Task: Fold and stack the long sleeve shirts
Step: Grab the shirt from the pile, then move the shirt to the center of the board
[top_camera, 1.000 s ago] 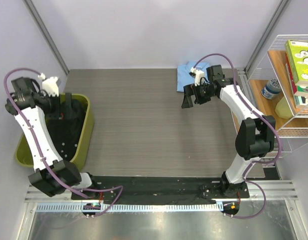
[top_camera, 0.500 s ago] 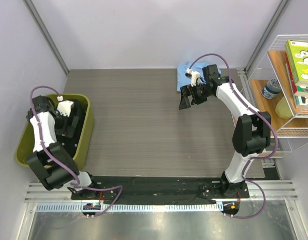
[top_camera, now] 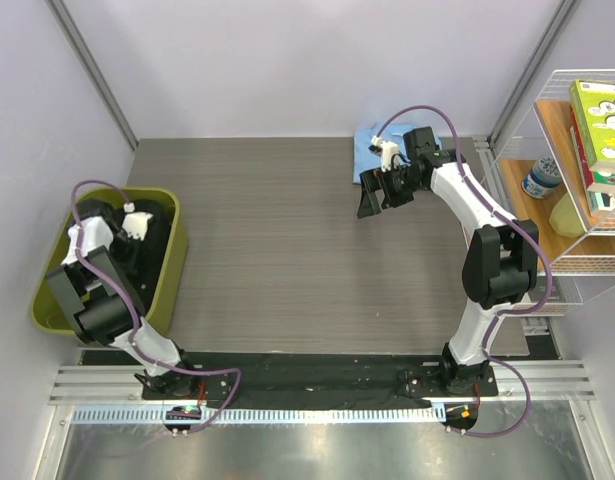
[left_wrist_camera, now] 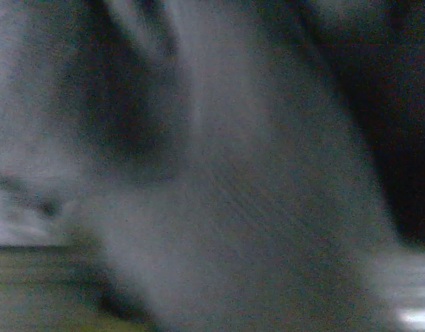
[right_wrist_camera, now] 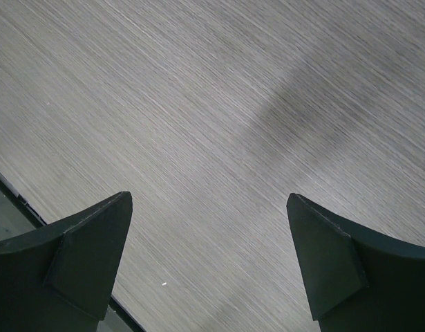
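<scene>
The black long sleeve shirt lies crumpled in the green bin at the table's left edge. My left gripper is sunk into that bin on top of the shirt. Its wrist view is a dark blur of cloth, so the jaws do not show. The light blue shirt sits folded at the back of the table. My right gripper hovers just in front of it. It stands open over bare tabletop, with nothing between its fingers.
A wire shelf with books and a jar stands off the table's right side. Grey walls close in the back and left. A black base strip runs along the near edge.
My left arm has folded down and lowered its gripper deep into the bin onto the black shirt. The right gripper barely moved and stayed open.
</scene>
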{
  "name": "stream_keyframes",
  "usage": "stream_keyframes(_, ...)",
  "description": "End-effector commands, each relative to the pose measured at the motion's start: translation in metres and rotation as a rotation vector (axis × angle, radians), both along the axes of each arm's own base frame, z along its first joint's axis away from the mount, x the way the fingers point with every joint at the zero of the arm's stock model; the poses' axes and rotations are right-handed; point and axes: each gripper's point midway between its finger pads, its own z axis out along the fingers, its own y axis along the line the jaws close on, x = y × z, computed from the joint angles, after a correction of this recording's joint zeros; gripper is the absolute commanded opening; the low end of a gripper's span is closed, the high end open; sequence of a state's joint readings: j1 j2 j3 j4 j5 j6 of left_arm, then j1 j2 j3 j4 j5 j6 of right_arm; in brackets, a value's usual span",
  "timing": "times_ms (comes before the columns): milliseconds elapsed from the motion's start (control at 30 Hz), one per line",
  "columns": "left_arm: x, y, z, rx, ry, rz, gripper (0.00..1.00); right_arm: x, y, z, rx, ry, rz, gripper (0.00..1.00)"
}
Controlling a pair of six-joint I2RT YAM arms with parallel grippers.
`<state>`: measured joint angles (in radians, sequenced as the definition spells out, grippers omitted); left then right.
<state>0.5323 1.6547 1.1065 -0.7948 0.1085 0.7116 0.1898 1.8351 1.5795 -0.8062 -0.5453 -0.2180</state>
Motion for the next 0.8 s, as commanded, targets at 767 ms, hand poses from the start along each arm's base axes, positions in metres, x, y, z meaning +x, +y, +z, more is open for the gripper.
stream_keyframes(767, 0.078, -0.361, 0.510, -0.702, -1.174, -0.631, 0.00, -0.006, -0.007, 0.054, 0.050, -0.141, -0.017, 1.00)
